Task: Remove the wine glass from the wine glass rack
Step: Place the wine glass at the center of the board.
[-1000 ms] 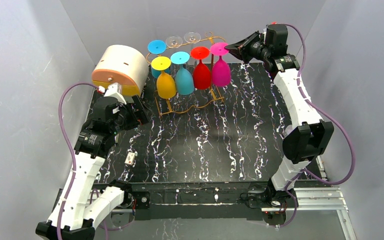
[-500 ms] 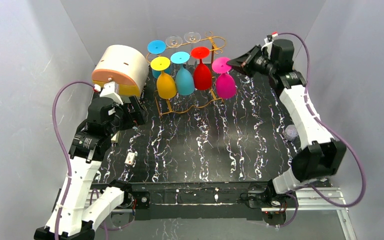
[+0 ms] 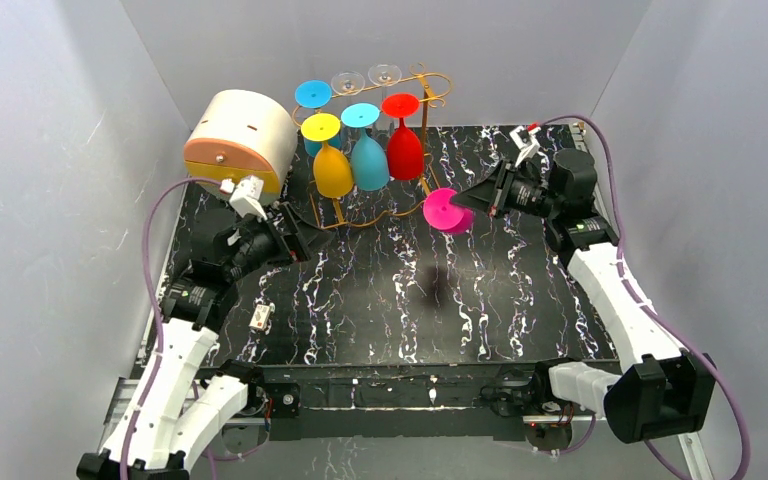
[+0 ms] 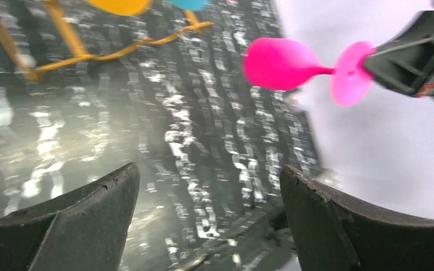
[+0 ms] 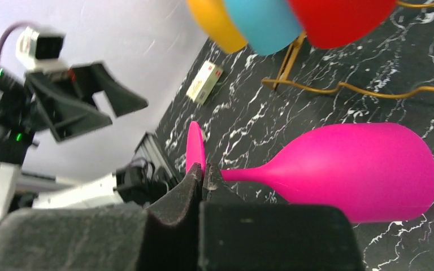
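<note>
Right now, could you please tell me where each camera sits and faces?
Top external: above and behind, facing down at the table; left arm and right arm show.
Left wrist: faces across the table, past the open left gripper, to the pink wine glass.
Right wrist: along the right gripper, shut on that glass.
Shared: all show that glass.

A desk (image 3: 380,300) with a black top veined in white, like marble, is seen in the middle. It is closed in on three sides by plain pale grey panels: a back wall (image 3: 260,40), a left wall (image 3: 40,150) and a right wall (image 3: 720,120). The space is lit evenly from above, and a soft dark shadow (image 3: 438,285) is cast near the desk's middle.
</note>
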Available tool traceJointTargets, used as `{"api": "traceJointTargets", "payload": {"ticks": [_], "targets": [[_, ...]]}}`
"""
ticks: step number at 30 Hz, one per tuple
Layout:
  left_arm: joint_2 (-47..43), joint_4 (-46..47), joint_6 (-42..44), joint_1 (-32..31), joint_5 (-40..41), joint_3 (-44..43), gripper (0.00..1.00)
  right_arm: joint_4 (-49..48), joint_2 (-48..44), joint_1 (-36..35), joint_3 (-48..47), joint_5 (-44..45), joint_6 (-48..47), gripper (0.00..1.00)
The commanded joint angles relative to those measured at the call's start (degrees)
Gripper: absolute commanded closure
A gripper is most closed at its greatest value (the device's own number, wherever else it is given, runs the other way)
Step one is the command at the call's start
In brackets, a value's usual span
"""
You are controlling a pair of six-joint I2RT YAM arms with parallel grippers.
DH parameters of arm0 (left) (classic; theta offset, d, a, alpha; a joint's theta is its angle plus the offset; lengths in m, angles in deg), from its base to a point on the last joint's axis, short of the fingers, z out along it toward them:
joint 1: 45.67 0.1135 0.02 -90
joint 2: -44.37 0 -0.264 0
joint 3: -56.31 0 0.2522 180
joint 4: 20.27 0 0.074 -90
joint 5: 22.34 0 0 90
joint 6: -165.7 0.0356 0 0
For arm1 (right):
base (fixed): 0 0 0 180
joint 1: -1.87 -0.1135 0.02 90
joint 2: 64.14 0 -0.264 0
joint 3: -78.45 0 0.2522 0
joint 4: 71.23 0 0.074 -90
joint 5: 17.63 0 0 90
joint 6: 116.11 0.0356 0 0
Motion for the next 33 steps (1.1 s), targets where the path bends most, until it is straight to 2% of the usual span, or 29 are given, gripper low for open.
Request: {"api": "traceJointTargets", "payload": {"ticks": [1,2,3,4,5,8,10,14,18,21,22,25,26,29,33], "targets": [[2.02,22.69,-13.56,-0.08,-19.70,4.48,0.10,7.55,-4.13,-0.35,-3.19,-10.48,-13.90,0.99],[2.81,23.06,-13.99,-0.29,-21.27,4.32,0.10,5.77,-5.27,-0.76,-1.77,-11.76,-11.97,0.99],[3.02,23.11,-14.26,-0.45,-22.28,4.40,0.10,-0.28,-6.45,-1.69,0.75,-13.32,-8.04,0.99],[2.67,23.11,-14.55,-0.40,-22.03,4.75,0.10,-6.98,-7.28,-3.18,3.38,-14.32,-4.97,0.99],[1.77,23.11,-15.21,-0.63,-20.48,5.63,0.10,-9.24,-7.62,-4.53,4.39,-14.29,-4.42,0.99],[-1.42,29.14,-19.84,-2.49,-16.59,9.93,0.10,-6.67,-6.03,-8.04,2.85,-10.99,-7.73,0.99],[-0.52,36.41,-23.25,-4.78,-17.01,13.07,0.12,-5.00,-3.29,-10.14,1.09,-12.31,-8.64,0.99],[2.52,35.99,-19.74,-11.74,-14.44,13.42,0.17,-4.18,-0.64,-16.39,0.78,-3.94,-7.83,0.99],[2.68,39.23,-18.91,-15.97,-12.66,15.50,0.21,-15.65,-3.00,-17.41,6.79,0.69,0.81,0.99],[4.53,42.55,-19.11,-19.33,-11.72,16.98,0.32,-19.98,-2.42,-17.52,8.32,-0.93,3.17,0.99],[5.45,42.16,-18.41,-20.01,-11.65,16.60,0.37,-18.57,-1.96,-17.52,7.32,-1.12,2.88,0.99],[6.98,42.82,-17.48,-20.79,-10.65,15.46,0.41,-14.63,-0.79,-17.72,5.42,-3.51,1.41,0.99],[7.46,43.63,-17.49,-20.97,-10.45,15.00,0.46,-14.62,-0.81,-17.77,5.57,-3.59,1.39,0.99],[9.51,43.42,-16.12,-21.46,-10.60,13.00,0.58,-18.05,-1.08,-18.00,7.13,-4.65,3.04,0.99],[11.03,44.93,-16.50,-21.78,-10.48,13.30,0.67,-22.06,-0.49,-18.80,8.60,-6.31,6.13,0.99]]}}
